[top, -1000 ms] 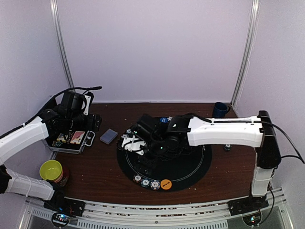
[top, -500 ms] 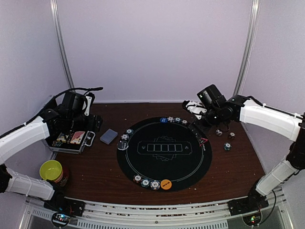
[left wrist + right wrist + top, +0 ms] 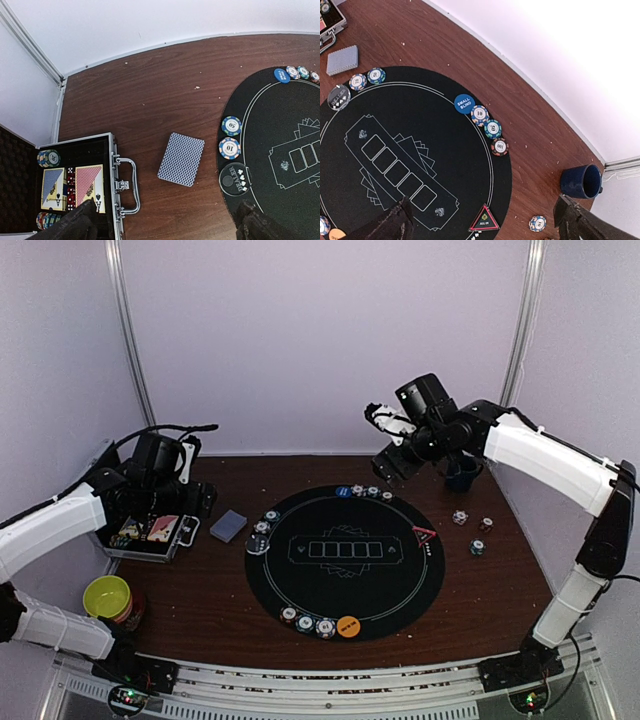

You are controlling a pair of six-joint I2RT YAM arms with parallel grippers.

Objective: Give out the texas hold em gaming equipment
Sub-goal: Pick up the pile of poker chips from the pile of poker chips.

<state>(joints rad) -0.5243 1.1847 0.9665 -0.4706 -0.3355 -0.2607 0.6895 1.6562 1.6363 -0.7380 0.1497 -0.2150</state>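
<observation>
Hands first, from overhead: the left hand (image 3: 188, 495) hangs spread over an open metal case (image 3: 150, 532), pinching nothing. The right hand (image 3: 385, 422) is raised at the far right, jaws wide and empty. Between them a round black mat (image 3: 400, 590) lies on the brown surface (image 3: 210, 610). The card deck (image 3: 228, 526) lies just right of the left hand. An orange button (image 3: 348, 625) sits on the mat's near rim, well away from both hands. A yellow-green bowl (image 3: 107, 597) stands nearer than the left hand.

The left wrist view alone opens the case: two ace-faced packs (image 3: 89, 184) and chip stacks (image 3: 48, 158) lie by the left finger. A black dealer disc (image 3: 235, 180) lies just above the right finger.

The right wrist view alone makes the lettering readable. Far below the hand are a blue button (image 3: 464, 103) marked SMALL BLIND, three numbered chips (image 3: 492, 128) beside it, and a red triangle (image 3: 484, 220) marked ALL IN. A dark blue cup (image 3: 581, 181) stands above its right finger.

White walls (image 3: 320, 340) and metal posts (image 3: 130, 340) enclose the surface.
</observation>
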